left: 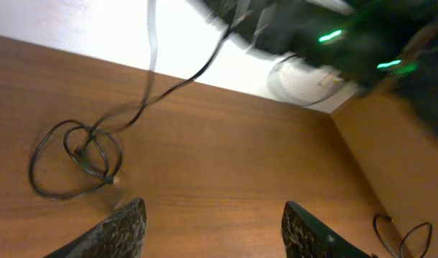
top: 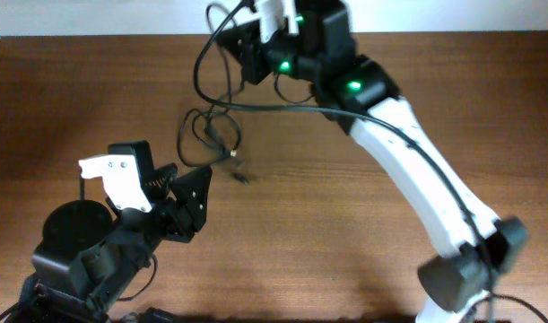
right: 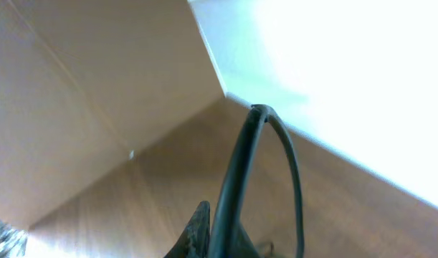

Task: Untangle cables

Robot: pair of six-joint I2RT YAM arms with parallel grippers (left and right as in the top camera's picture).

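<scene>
**Surface** (top: 327, 215): brown wood. Pale wall (top: 94, 18) beyond far edge.

**R arm** (top: 408, 170): white link, runs from near-right corner diagonally to far edge, approx. mid-length. Green LEDs (top: 352, 87) lit on wrist. R jaws sit above far edge, pinching one strand of the cables (top: 211, 135). In wrist view the cord rises from between the R fingers (right: 197, 229), bends over at the top and drops back in a narrow loop. Both finger tips vis. there.

**L arm** (top: 85, 256): black, base at near-left corner, reaching toward middle of surface. L jaws part open, nothing between them. Both L fingers (left: 122, 229) are low in wrist view w/ bare wood between. Overhead: tips are just on the near side of the bunch, apparently not touching it.

**Cables:** thin black cords. Main bunch lies on surface left of middle, closer to far edge than near edge. It is a few overlapping loops that cross each other. One strand goes from bunch up off the surface to R jaws, and a further arc stands out over far edge. A dark line also runs from bunch toward R arm; can't tell if cable or arm wiring.

**Plug ends** (top: 239, 170): two, small, metallic-tipped. They lie on surface at near-right side of bunch, close together, near L jaw tips.
</scene>
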